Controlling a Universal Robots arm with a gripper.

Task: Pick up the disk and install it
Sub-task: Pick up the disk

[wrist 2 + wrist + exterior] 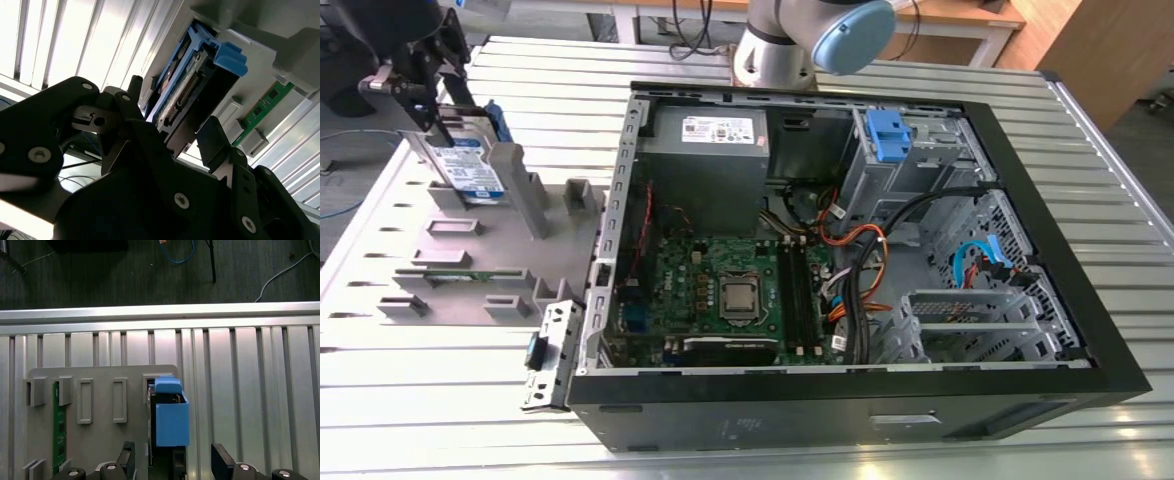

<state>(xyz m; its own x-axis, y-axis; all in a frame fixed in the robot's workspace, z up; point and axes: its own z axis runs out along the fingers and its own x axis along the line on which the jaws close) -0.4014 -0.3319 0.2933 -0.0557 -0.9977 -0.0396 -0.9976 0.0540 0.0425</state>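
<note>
Straddling the disk (170, 422) w/ pincer (172, 461) spread, a finger on each side, gaps showing.
Disk stands on edge in a slot of the grey holder plate (100, 382) on the ribbed worktop (250, 390); green circuit strip (59, 425) slotted nearby; open PC case (854, 250) farther off, toward exterior view's right.

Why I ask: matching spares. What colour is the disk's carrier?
Blue; the carrier shows best in the first wrist view.
</note>
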